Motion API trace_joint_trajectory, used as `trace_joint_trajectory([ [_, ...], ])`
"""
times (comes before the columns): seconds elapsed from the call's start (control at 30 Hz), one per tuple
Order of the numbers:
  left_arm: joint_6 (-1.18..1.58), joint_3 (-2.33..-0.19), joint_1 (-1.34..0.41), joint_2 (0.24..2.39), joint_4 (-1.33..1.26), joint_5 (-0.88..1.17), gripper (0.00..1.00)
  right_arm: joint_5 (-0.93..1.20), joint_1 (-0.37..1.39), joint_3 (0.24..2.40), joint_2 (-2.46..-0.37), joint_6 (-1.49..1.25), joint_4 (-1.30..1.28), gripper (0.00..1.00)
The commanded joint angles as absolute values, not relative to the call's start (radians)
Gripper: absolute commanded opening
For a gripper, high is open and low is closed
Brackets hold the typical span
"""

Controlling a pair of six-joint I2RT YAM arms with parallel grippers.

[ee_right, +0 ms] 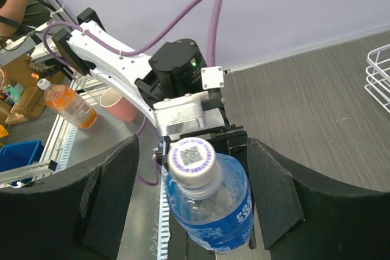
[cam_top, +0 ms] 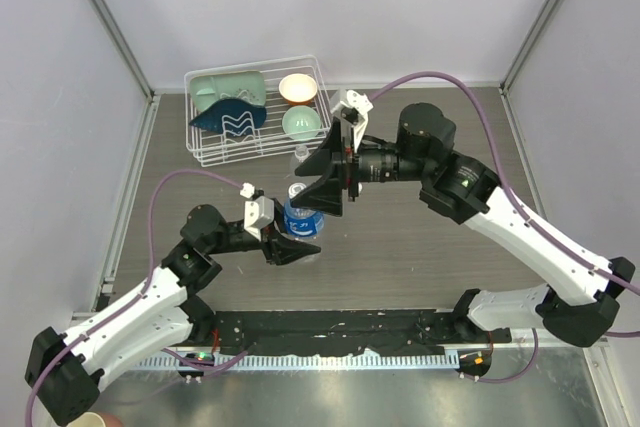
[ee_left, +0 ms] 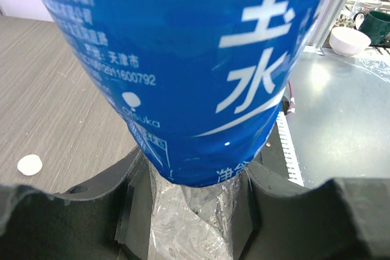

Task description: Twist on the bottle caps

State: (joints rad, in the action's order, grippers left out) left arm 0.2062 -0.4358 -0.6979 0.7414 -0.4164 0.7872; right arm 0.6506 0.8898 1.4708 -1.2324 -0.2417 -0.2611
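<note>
- Right wrist view: small round white plastic screw cap (ee_right: 192, 159), a printed code square on its top, sits on the neck of the clear plastic water bottle with the blue label band (ee_right: 213, 217). Whether it is screwed tight cannot be told.
- Bottle is held off the grey wood-grain table (cam_top: 430, 247), near mid-table. Its long axis runs roughly upright, cap end uppermost.
- Left gripper (ee_left: 192, 223) is clamped on the clear lower body, below the label.
- Right gripper (ee_right: 194, 150) has its jaws apart, one black finger on each side of the cap, with a gap on both sides and no contact.
- Key relation: the cap lies centred between the right jaws, so the right arm is the nearer one. Judgement: close on the cap, then turn about the bottle's axis while the left arm braces.
- Outward: a second white screw cap (ee_left: 29, 164) lies loose on the table. A plain clear label-free bottle (cam_top: 300, 157) stands just behind, near the white wire rack (cam_top: 205, 142).
</note>
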Motion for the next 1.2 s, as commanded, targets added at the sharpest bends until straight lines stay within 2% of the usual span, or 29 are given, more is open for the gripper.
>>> trace_joint_trajectory([
  [0.0, 0.213, -0.486, -0.699, 0.738, -0.469, 0.795, 0.0, 0.666, 0.888, 1.462, -1.249, -0.252, -0.204, 0.75],
  [0.27, 0.219, -0.485, -0.699, 0.744, -0.471, 0.784, 0.0, 0.67, 0.888, 1.442, -1.233, -0.253, -0.181, 0.64],
  [0.43, 0.221, -0.48, -0.699, 0.741, -0.468, 0.776, 0.0, 0.68, 0.888, 1.431, -1.232, -0.262, -0.163, 0.63],
  [0.63, 0.219, -0.479, -0.699, 0.742, -0.466, 0.765, 0.0, 0.686, 0.888, 1.43, -1.229, -0.267, -0.163, 0.55],
  [0.83, 0.222, -0.465, -0.696, 0.736, -0.463, 0.738, 0.0, 0.687, 0.887, 1.427, -1.216, -0.264, -0.167, 0.43],
  [0.97, 0.229, -0.457, -0.696, 0.733, -0.462, 0.724, 0.0, 0.677, 0.888, 1.424, -1.21, -0.252, -0.175, 0.31],
  [1.17, 0.23, -0.457, -0.693, 0.736, -0.457, 0.707, 0.0, 0.673, 0.888, 1.413, -1.203, -0.235, -0.183, 0.19],
])
